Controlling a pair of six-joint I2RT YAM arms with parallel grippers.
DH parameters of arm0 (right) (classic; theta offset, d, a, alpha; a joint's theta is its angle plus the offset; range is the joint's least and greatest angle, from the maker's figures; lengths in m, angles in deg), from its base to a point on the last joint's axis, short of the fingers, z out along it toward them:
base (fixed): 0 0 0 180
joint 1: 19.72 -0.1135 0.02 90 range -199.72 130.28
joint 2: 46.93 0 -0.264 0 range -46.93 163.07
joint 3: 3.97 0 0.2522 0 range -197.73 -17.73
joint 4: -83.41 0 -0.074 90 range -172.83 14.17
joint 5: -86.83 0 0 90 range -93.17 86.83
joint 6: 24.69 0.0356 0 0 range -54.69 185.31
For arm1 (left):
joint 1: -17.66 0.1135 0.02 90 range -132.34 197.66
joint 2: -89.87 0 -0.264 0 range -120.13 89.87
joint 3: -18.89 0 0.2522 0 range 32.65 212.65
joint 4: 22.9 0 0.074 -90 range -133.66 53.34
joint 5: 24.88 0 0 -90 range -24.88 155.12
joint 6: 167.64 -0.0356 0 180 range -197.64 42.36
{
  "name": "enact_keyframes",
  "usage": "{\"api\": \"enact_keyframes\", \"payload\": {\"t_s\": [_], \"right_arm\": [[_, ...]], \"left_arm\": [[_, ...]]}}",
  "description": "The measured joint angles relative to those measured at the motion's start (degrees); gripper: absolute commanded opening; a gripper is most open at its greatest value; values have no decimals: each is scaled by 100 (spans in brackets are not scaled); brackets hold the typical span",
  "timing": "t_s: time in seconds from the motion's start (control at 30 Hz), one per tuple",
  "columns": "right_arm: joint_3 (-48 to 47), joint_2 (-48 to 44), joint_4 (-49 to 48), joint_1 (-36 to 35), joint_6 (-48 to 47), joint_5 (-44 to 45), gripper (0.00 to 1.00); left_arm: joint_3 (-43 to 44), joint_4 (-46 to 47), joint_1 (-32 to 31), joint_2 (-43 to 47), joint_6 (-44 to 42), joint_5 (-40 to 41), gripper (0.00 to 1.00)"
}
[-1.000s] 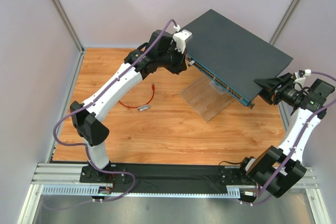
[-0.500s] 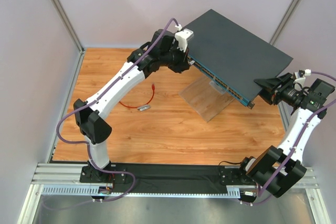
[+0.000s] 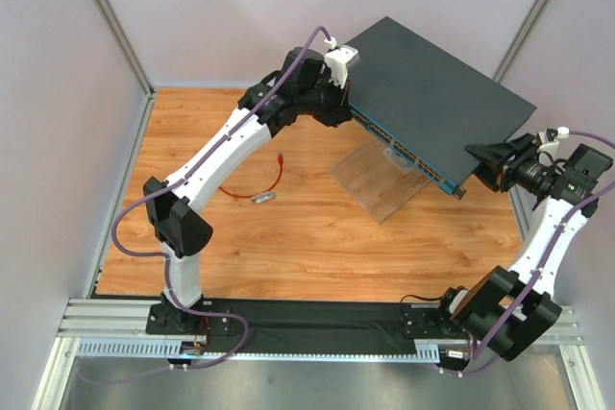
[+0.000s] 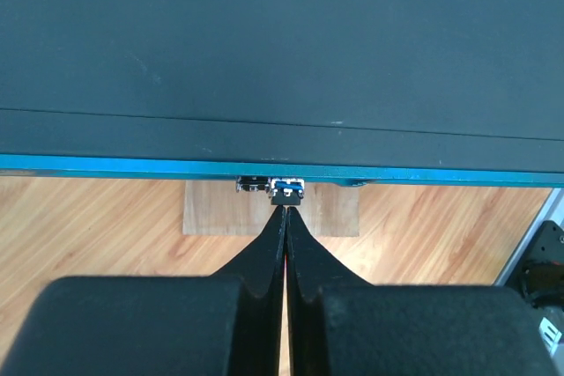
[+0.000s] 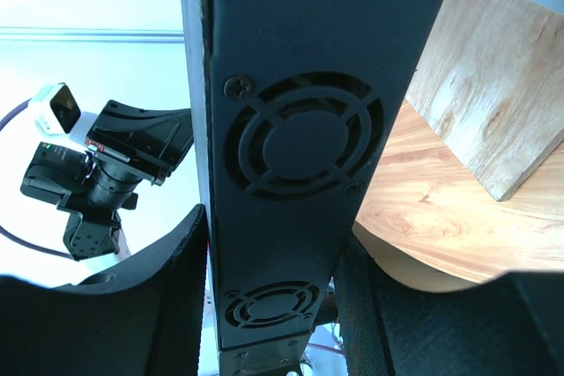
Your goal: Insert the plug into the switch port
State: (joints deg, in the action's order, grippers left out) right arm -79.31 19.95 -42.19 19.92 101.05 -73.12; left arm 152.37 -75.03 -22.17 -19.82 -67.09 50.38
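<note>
Two grippers, left gripper (image 4: 285, 210) closed empty (ports (image 4: 288, 188) barely visible), right gripper (image 5: 273, 292) clamping switch (image 5: 300, 85).

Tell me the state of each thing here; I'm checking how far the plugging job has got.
plug, at the switch's front port, ungripped.
switch, raised and tilted, one end gripped by the right gripper.
left gripper, shut, tips at the plug under the switch's front edge.
right gripper, shut on the switch.
</note>
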Motion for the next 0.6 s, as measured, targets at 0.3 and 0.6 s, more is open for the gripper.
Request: {"api": "enact_keyframes", "payload": {"t_s": [0.3, 0.6], "right_arm": [[-31, 28, 50, 4, -28, -13, 0], [-31, 33, 68, 4, -48, -13, 0]], "left_arm": [[223, -177, 13, -129, 127, -44, 0], [363, -262, 9, -212, 313, -7, 0]]}}
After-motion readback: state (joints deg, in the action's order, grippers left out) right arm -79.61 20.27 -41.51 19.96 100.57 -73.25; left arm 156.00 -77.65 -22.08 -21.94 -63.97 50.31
